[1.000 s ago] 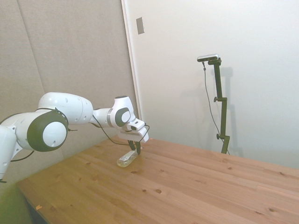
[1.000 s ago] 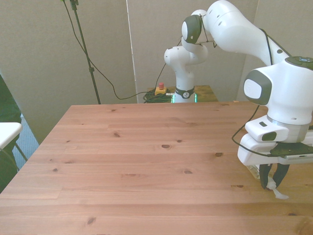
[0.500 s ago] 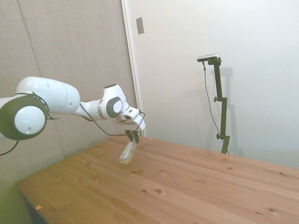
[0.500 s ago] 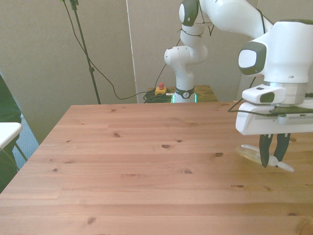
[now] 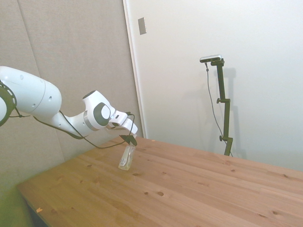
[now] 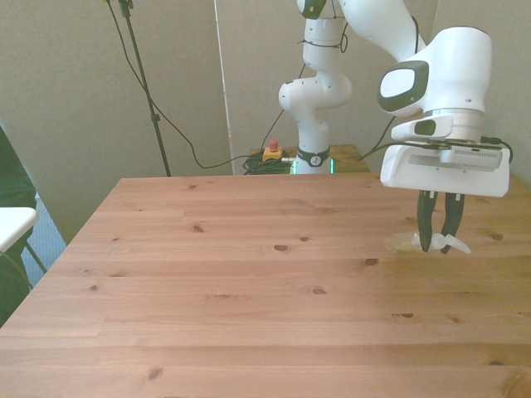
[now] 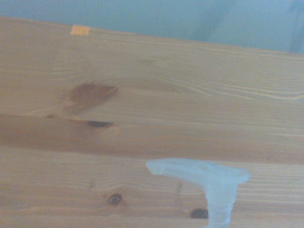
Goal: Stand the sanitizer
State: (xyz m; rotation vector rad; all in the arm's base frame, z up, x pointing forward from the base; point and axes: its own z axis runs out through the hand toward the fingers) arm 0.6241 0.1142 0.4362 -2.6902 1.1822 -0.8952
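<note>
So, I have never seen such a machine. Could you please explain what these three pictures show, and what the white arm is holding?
It is a white robot arm ending in a gripper, a two-finger clamp. One picture is taken from the side of the wooden table, one from across it, and the blurry one from a camera on the arm's wrist. The gripper is shut on the top of a small clear sanitizer bottle, near its white pump. In the side view the bottle is held nearly level, its base pointing toward the camera; I cannot tell whether it touches the table. Nothing else lies on the table.
</note>
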